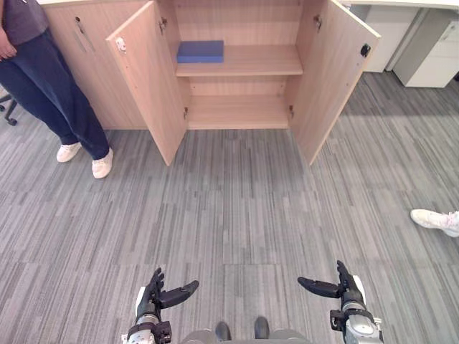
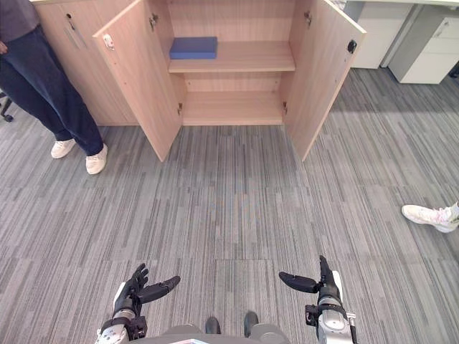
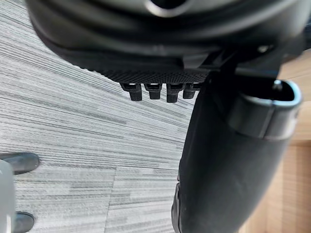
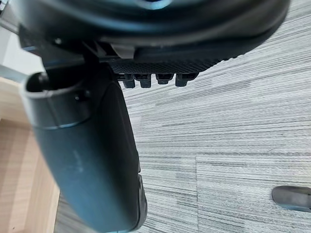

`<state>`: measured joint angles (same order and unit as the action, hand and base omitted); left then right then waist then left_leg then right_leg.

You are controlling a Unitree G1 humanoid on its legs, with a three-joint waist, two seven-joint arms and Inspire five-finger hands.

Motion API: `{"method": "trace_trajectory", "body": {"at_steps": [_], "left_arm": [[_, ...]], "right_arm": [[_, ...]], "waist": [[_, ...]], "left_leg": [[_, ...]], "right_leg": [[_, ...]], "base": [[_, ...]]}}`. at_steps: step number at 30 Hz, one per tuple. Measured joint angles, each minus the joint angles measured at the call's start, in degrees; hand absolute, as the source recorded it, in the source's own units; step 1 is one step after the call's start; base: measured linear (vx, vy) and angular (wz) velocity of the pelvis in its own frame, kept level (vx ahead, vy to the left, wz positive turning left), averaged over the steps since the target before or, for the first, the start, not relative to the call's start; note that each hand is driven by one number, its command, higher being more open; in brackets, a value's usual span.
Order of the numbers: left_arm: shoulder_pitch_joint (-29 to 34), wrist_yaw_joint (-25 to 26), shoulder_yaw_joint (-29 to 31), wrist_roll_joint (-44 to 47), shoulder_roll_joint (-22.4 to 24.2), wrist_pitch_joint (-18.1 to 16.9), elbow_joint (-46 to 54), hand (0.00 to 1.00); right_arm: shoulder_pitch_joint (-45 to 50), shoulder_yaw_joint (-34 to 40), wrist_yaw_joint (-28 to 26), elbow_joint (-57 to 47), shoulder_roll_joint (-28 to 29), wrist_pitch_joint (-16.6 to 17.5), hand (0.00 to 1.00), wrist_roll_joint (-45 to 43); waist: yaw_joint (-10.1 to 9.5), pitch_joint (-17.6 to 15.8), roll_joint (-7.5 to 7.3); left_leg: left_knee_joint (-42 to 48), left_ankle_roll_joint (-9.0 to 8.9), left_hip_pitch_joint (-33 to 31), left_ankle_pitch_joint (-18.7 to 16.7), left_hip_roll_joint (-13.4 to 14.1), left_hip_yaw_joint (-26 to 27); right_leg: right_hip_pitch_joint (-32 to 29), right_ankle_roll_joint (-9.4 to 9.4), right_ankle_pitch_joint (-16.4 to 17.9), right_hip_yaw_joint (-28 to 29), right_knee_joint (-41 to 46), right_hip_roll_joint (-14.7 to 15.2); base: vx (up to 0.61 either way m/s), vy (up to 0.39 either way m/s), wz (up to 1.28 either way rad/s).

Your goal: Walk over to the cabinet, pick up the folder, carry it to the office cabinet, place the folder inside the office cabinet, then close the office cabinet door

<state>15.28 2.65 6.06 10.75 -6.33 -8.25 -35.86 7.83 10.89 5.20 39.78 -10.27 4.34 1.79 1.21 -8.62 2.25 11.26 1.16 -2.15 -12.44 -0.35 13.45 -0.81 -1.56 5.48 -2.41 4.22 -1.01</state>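
The folder (image 1: 200,51) lies on a shelf (image 1: 262,61) inside the cabinet (image 1: 240,100); a person (image 1: 50,86) stands left.

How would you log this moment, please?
cabinet: open | folder: on upper shelf | left hand: open, empty | right hand: open, empty | person: left of cabinet

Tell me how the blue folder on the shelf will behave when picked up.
The folder lies flat with straight edges, so probably stiff. Being low, it shouldn't roll or tip. Its smooth cover may slide on the shelf.
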Motion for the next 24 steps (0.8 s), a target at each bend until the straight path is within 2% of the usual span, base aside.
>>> {"method": "trace_trajectory", "body": {"at_steps": [2,4,6,7,9,11,12,13,14,15,16,17,18,19,20,21,22,23,24], "left_arm": [[0.00,0.12,0.82,0.13,-0.02,0.01,0.09,1.00],[0.03,0.51,1.37,0.62,-0.10,0.05,0.59,1.00],[0.09,1.17,1.25,0.89,-0.38,0.22,0.87,1.00],[0.11,1.31,0.75,1.42,-1.32,0.40,1.55,1.00],[-0.04,1.90,-1.19,1.62,-3.07,0.41,1.72,1.00],[-2.14,2.11,-1.46,1.61,-3.26,0.38,1.73,1.00],[-4.12,2.22,-1.47,1.61,-2.96,0.36,1.69,1.00],[-4.97,2.24,-1.48,1.60,-2.84,0.28,1.68,1.00],[-5.98,2.29,-1.46,1.60,-2.96,0.13,1.69,1.00],[-5.67,2.31,-1.49,1.58,-3.33,0.03,1.61,1.00],[-5.37,2.26,-1.49,1.57,-3.35,0.10,1.40,1.00],[-5.98,2.17,-1.55,1.56,-2.85,0.12,0.52,1.00],[-6.53,1.83,-1.81,1.51,-2.53,0.23,-0.04,1.00],[-6.44,1.72,-1.86,1.50,-2.10,0.24,-0.19,1.00],[-5.89,1.36,-1.70,1.52,-1.14,0.12,-0.23,1.00],[-5.82,1.03,-1.60,1.54,-1.16,0.16,-0.25,1.00],[-5.76,0.96,-1.56,1.59,-1.17,0.18,-0.10,1.00],[-5.69,0.93,-1.55,1.59,-1.17,0.12,0.26,1.00],[-5.55,0.82,-1.55,1.59,-1.16,0.04,1.09,1.00]], "right_arm": [[-0.53,-0.01,0.25,0.28,0.04,-0.25,1.00,-0.30],[-0.61,-0.01,0.35,0.34,0.26,-0.46,1.00,-0.65],[-0.67,-0.18,0.48,0.28,0.73,-0.66,1.00,-1.07],[-0.38,-0.24,0.49,0.29,1.48,-0.99,1.00,-1.84],[0.16,-0.64,0.57,0.27,1.86,-1.40,1.00,-2.21],[-0.10,-1.54,0.82,0.08,1.31,-1.37,1.00,-2.25],[-0.43,-1.90,0.82,0.04,0.90,-1.37,1.00,-2.26],[-0.50,-2.08,0.81,-0.01,0.77,-1.37,1.00,-2.26],[-0.31,-2.81,0.71,-0.31,0.82,-1.36,1.00,-2.25],[0.27,-3.57,0.66,-0.90,0.86,-1.35,1.00,-2.23],[0.67,-3.70,0.66,-1.03,0.85,-1.32,1.00,-2.22],[-0.98,-3.66,0.56,-1.01,0.72,-1.44,1.00,-2.23],[-1.34,-3.93,0.10,-2.29,0.76,-1.38,1.00,-2.21],[-1.51,-4.15,-0.09,-2.66,0.64,-1.16,1.00,-2.22],[-2.76,-4.81,-0.20,-2.16,0.42,-1.04,1.00,-2.25],[-3.28,-5.06,-0.11,-1.99,0.66,-1.04,1.00,-2.36],[-3.79,-5.51,0.03,-2.11,1.23,-0.47,1.00,-3.06],[-4.09,-5.63,0.12,-2.23,1.41,-0.11,1.00,-3.57],[-5.01,-5.66,0.28,-2.28,1.45,0.35,1.00,-4.43]], "waist": [[-0.18,-0.09,0.07],[-0.17,-0.50,-0.39],[-0.11,-1.52,-0.39],[0.27,-2.67,-1.06],[1.22,-3.44,-0.88],[2.64,-4.56,0.06],[3.09,-5.48,1.60],[3.14,-5.82,2.07],[3.15,-5.94,1.84],[3.13,-5.84,0.87],[3.54,-5.72,0.70],[3.26,-6.38,1.93],[3.11,-6.65,1.34],[2.99,-6.81,1.27],[2.25,-8.10,1.43],[1.62,-8.77,1.24],[-0.06,-9.58,-0.23],[-0.59,-9.88,-1.01],[-1.31,-10.11,-1.75]], "left_leg": [[2.67,0.59,-1.69,-2.03,0.18,0.45],[5.26,1.92,-1.97,-4.70,-0.36,0.78],[5.57,2.92,-0.13,-6.41,-0.80,0.35],[4.96,3.10,2.62,-7.30,-1.36,-0.34],[2.72,2.61,7.11,-8.39,-1.43,-2.48],[0.19,2.43,10.08,-8.44,0.35,-5.29],[-1.66,1.69,11.78,-8.44,2.79,-6.94],[-2.39,0.98,12.60,-8.39,3.81,-7.57],[-3.23,-1.84,14.21,-8.50,5.10,-8.37],[-3.25,-3.95,16.90,-9.44,5.64,-8.37],[-2.05,-5.32,18.14,-10.21,6.28,-8.48],[3.53,-8.89,17.39,-8.75,8.77,-7.54],[14.65,-10.65,13.02,-2.74,9.58,-6.47],[21.82,-10.36,9.94,2.70,10.32,-5.86],[40.37,-10.10,2.93,4.11,13.69,-5.12],[46.83,-8.62,0.26,2.09,14.94,-4.58],[53.28,-7.43,-5.40,-0.82,15.56,-3.11],[52.83,-6.79,-7.79,-1.72,15.25,-2.15],[49.02,-5.55,-12.84,-3.05,14.35,-1.00]], "right_leg": [[-3.36,-0.69,3.52,0.07,5.86,0.33],[-7.68,-2.08,8.16,-1.51,16.51,1.94],[-13.45,-2.63,9.25,-5.37,31.83,4.18],[-16.50,-2.03,10.86,-8.02,39.55,6.05],[-19.69,-0.95,13.10,-12.13,40.10,7.83],[-23.46,-0.43,12.69,-15.28,35.07,7.65],[-26.43,-0.02,10.63,-17.29,29.80,6.83],[-27.75,-0.23,8.70,-17.96,26.82,6.50],[-29.24,-0.04,2.10,-18.43,18.45,6.03],[-29.46,1.55,-5.84,-18.22,13.43,6.05],[-29.09,4.89,-12.17,-18.20,15.61,6.69],[-29.42,5.99,-6.98,-19.00,22.02,5.90],[-27.81,5.75,-3.37,-18.76,23.41,5.82],[-25.71,5.71,-2.12,-18.51,22.53,5.24],[-17.94,5.98,-1.13,-17.77,17.06,2.53],[-14.14,6.20,-0.98,-17.23,14.62,1.38],[-6.54,6.33,-0.87,-15.30,9.24,0.04],[-3.60,6.28,-0.77,-14.38,6.95,-0.08],[0.67,5.99,-0.56,-13.05,3.05,-0.11]], "base": [[0.07,0.053,-0.13],[0.14,0.068,-0.09],[0.24,0.076,0.01],[0.30,0.050,0.20],[0.45,0.011,0.52],[0.54,-0.073,0.82],[0.47,-0.106,0.72],[0.61,-0.153,0.82],[0.68,-0.189,0.62],[0.89,-0.261,0.60],[0.92,-0.281,0.27],[0.91,-0.315,0.13],[0.74,-0.282,-0.01],[0.87,-0.331,-0.12],[0.58,-0.206,-0.27],[0.81,-0.222,-0.54],[0.51,-0.098,-0.50],[0.76,-0.128,-0.55],[0.50,-0.054,-0.38]]}}
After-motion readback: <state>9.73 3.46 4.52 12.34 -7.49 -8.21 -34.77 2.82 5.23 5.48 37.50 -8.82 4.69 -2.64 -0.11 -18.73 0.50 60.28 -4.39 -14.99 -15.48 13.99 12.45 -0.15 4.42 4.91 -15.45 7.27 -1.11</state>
